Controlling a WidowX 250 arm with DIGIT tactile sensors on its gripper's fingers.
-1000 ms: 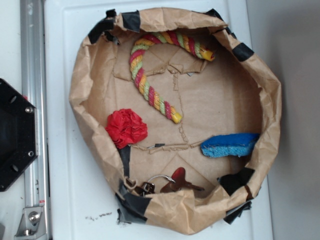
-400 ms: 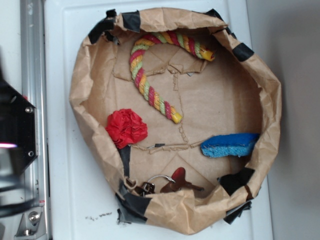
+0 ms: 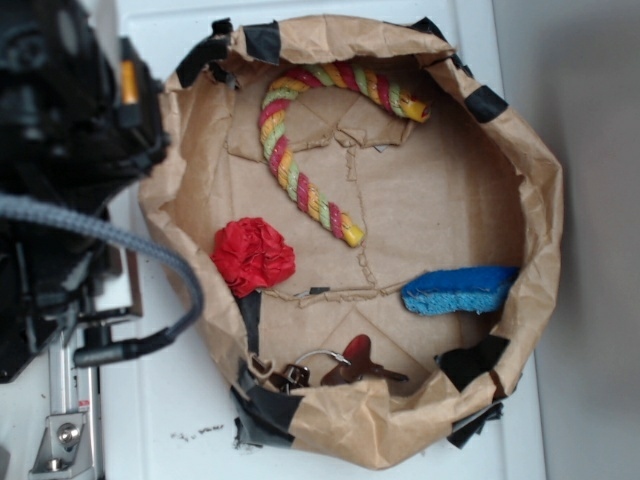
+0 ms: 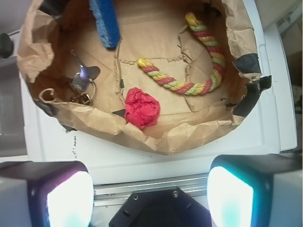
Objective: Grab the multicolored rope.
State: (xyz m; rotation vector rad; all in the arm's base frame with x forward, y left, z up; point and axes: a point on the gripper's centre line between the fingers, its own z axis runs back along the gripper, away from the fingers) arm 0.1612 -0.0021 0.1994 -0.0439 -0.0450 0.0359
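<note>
exterior: overhead, looking straight down | wrist: high, tilted from outside the rim | shared: paper basket (image 3: pixel 540 200) (image 4: pixel 40 42) interior

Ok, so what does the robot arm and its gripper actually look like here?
The arm is a bulky black body with a small orange marking and a grey braided cable looping down. The gripper has two dark, blocky fingers with glowing pale pads.

I can read no text, label, brand or number anywhere in my two views. The small dark specks on the white desk (image 3: pixel 200 433) just outside the paper basket (image 3: pixel 350 440) are too tiny and smeared for me to tell whether they are writing or only marks.
</note>
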